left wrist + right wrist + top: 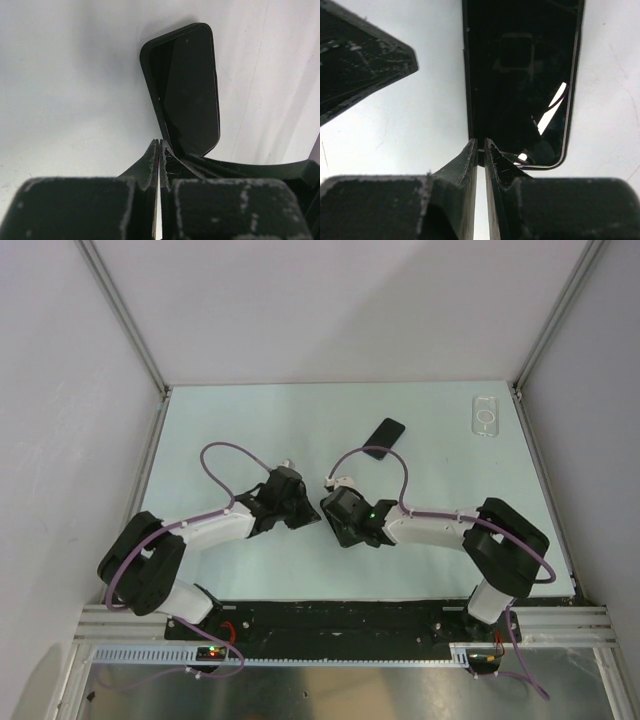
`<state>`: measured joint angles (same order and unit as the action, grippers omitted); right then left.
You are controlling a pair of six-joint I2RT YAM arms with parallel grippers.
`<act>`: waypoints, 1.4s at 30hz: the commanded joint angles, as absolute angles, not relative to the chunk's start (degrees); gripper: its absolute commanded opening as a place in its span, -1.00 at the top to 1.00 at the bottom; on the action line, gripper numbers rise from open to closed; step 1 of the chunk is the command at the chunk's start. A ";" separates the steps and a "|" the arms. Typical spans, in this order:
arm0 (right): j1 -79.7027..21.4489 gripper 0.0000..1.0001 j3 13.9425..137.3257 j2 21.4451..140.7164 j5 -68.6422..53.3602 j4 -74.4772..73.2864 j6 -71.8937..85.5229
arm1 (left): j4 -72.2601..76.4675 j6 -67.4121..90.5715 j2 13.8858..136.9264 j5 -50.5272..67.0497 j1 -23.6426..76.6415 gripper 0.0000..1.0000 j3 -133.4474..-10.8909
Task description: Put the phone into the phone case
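The phone (385,432) is seen lying flat near the middle of the surface (250,430), under the right gripper. The black phone case is laid flat there too, around the phone. The left gripper (159,150) is clenched, its fingers pressed together on nothing. The right gripper (480,150) is all but clenched, only a thin slit being left, and nothing is seen held in it. From above, both are found near the middle of the surface, close to each other and right at the phone.

Several faults are judged possible. With the fingers closed, the phone cannot be taken. If either gripper is driven forward as it is, the phone is likely to be shoved toward the far edge rather than lifted. Since the phone is thin, glossy and flat in the case, a pinch at its rim may be lost and the phone dropped or twisted. The two grippers are set so close that a knock between them is to be feared. The right arm's cable (405,472) is looped above the surface by another black slab and could drag it. The black case may be slid away if the phone is pressed in askew.
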<state>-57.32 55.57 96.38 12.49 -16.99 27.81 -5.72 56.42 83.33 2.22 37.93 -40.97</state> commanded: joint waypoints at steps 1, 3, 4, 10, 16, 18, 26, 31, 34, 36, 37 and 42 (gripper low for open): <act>-54.25 0.68 54.47 91.73 12.31 -16.56 28.09 | -5.41 54.83 80.82 3.16 37.61 0.99 -41.12; -52.87 0.67 54.40 90.28 12.61 -17.21 27.48 | -5.37 54.88 80.26 2.83 37.62 0.98 -40.67; -52.36 0.65 54.31 89.83 12.72 -17.48 27.05 | -5.37 54.95 80.07 2.69 37.62 0.98 -40.46; -50.74 0.63 51.77 88.77 12.50 -17.00 26.84 | -5.39 55.18 80.33 2.81 37.57 0.98 -40.32; -50.28 0.71 50.69 90.04 12.82 -16.77 27.71 | -5.35 55.15 80.54 3.22 37.57 0.98 -41.01; -50.10 0.73 50.18 90.32 12.87 -16.54 28.07 | -5.36 55.07 80.38 3.18 37.56 0.98 -40.97; -49.87 0.76 48.01 90.88 12.85 -15.71 29.25 | -5.39 55.18 80.68 3.29 37.60 0.98 -40.95; -49.87 0.77 46.76 92.46 12.62 -15.48 30.73 | -5.37 55.23 80.74 3.11 37.58 0.98 -41.11; -50.15 0.79 44.15 93.25 11.82 -14.38 33.08 | -5.36 55.13 80.53 2.85 37.59 0.98 -41.21; -50.77 0.80 42.39 93.47 11.70 -13.72 35.05 | -5.45 55.00 80.42 2.78 37.59 0.98 -41.15; -51.27 0.81 41.81 93.45 11.78 -13.45 35.90 | -5.45 54.97 80.42 2.71 37.60 0.97 -41.10; -52.56 0.70 42.33 91.73 12.49 -11.78 35.55 | -5.48 55.02 80.93 2.81 37.57 0.96 -41.17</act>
